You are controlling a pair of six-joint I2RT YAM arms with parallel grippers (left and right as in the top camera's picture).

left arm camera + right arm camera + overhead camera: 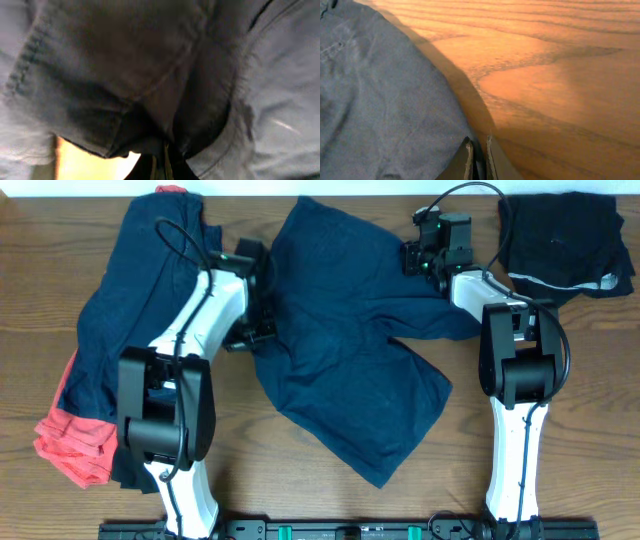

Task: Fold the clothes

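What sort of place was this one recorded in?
Probably a robotics lab bench, not a home: a left arm and right arm mounted on a rail at the edge of a wooden table, with a navy garment spread out and a black garment set aside.

White arms (205, 305) with black joints and cables (175, 235).

Overhead faces straight down; both wrist views hug the navy shorts (340, 350)
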